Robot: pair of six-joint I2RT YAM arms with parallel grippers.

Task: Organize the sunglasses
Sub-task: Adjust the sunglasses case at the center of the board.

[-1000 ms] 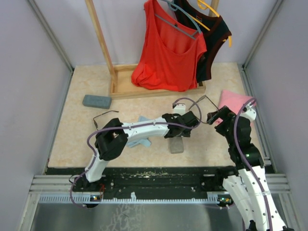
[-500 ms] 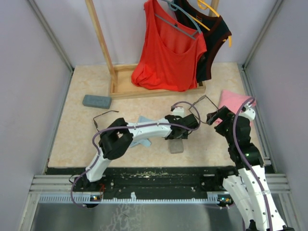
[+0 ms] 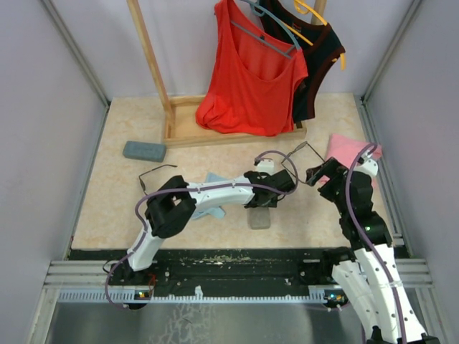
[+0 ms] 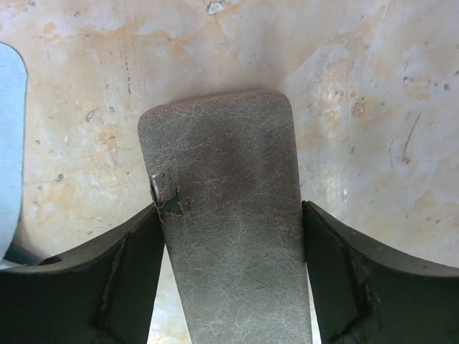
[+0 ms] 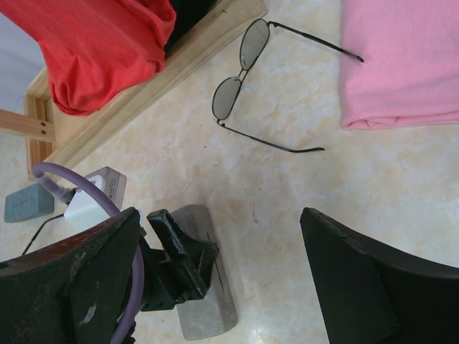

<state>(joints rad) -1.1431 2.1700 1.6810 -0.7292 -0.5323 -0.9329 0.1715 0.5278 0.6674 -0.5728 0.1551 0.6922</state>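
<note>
Here, sunglasses (image 5: 226,97) lie ahead of right end effector (image 5: 221,215) (released, wide), untouched

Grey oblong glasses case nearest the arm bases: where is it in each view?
Top external: grey oblong glasses case low centre, at the left gripper tips.
Left wrist: case fills centre, between the jaws.
Right wrist: case at bottom left.
Shared landmark: left gripper straddling the case's end.
</note>
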